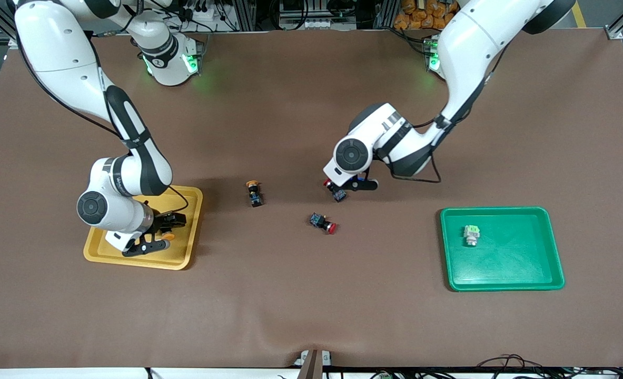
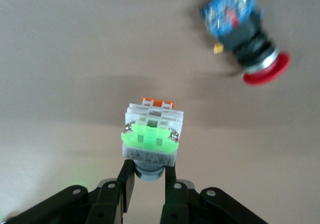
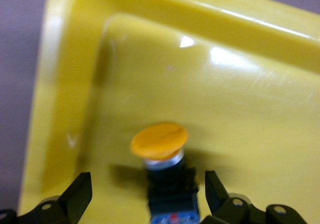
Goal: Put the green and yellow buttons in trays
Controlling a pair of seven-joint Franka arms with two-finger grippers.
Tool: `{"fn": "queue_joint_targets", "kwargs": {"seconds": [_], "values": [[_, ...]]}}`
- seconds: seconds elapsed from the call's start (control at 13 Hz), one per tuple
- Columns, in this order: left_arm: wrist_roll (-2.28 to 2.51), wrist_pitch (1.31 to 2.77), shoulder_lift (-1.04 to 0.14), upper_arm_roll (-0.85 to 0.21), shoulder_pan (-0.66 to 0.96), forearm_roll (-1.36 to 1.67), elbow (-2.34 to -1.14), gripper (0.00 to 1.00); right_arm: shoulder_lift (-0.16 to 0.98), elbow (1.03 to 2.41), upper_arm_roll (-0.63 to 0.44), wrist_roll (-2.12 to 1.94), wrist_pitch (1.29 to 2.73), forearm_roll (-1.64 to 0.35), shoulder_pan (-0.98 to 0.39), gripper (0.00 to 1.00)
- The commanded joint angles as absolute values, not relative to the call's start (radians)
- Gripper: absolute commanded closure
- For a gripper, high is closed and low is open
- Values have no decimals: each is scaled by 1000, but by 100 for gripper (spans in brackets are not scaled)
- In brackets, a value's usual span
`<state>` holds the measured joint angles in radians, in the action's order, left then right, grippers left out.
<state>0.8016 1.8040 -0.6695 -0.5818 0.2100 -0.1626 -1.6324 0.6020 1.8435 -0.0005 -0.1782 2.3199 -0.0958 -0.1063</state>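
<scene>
Left gripper (image 2: 149, 184) sits mid-frame in the front view, fingers pinching a green button (image 2: 151, 140) by its cap end, a red button (image 1: 323, 222) just below it. Right gripper (image 3: 145, 196) is over the yellow tray (image 1: 191, 231) at lower left, fingers spread around a yellow button (image 3: 161, 159) lying well inside the rim. Second yellow button (image 1: 254, 193) lies on open counter (image 1: 311, 305); the green tray (image 1: 501, 279) at right holds another green button (image 1: 471, 235), lots of spare room

Left pincer (image 2: 149, 184) clamped shut; right pincer (image 3: 149, 196) spread wide.

Two white robot arms reached over a brown table (image 1: 300, 305), one above a shallow yellow plastic tray (image 1: 187, 231), a green plastic tray (image 1: 501, 279) well apart.
</scene>
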Motion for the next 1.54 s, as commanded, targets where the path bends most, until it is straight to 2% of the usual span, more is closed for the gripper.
{"fn": "queue_joint_targets", "kwargs": {"seconds": [0.0, 0.23, 0.46, 1.0, 1.23, 1.46], "values": [[818, 1770, -661, -583, 178, -152, -1574, 100, 520, 1872, 17, -184, 2254, -114, -97, 0], [810, 1749, -663, -581, 117, -167, -1514, 100, 503, 1824, 20, -140, 2160, -114, -118, 0], [734, 1706, -661, -581, 25, -170, -1486, 100, 508, 1821, 20, -48, 2171, -114, -169, 0], [553, 1704, -673, -574, -167, -301, -1468, 100, 518, 1830, 20, 144, 2215, -162, -291, 0], [444, 1704, -683, -477, -187, -380, -1468, 100, 520, 1858, 20, 240, 2275, -183, -368, 0], [310, 1750, -692, -367, -190, -390, -1462, 100, 522, 1858, 21, 320, 2276, -183, -439, 0]]}}
